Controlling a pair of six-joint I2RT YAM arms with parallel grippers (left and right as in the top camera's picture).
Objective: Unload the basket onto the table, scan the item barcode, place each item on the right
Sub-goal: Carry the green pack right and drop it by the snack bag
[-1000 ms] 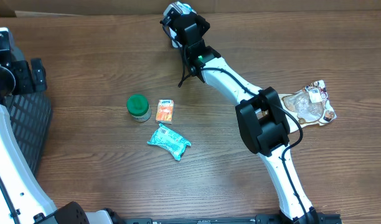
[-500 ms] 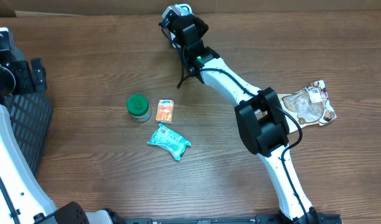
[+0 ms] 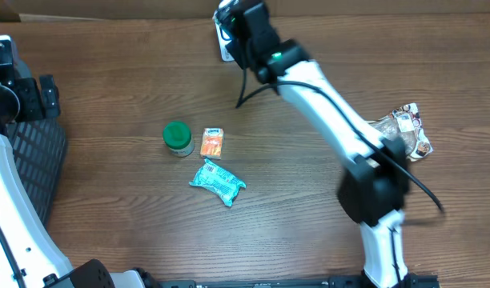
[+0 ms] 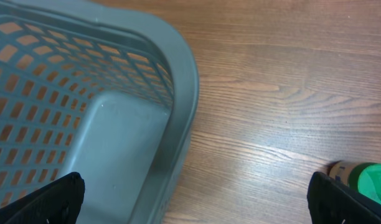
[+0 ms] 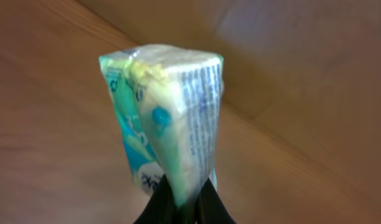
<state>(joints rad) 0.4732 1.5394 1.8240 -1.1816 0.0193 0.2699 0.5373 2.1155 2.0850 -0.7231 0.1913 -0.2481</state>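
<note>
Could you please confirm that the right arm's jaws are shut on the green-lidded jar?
Not quite: the right wrist view shows those jaws shut on a small wrapped packet; the green-lidded jar stands apart on the table.

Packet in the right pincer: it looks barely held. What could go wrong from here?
1. The right pincer grips the packet only by its bottom edge, so the soft wrapper might slip out or flop over.
2. The wrapper is creased and bulging, so any barcode may scan badly; I cannot make one out in the blur.
3. In the overhead view it hangs near the far edge of the table, so a drop might land off it.
</note>
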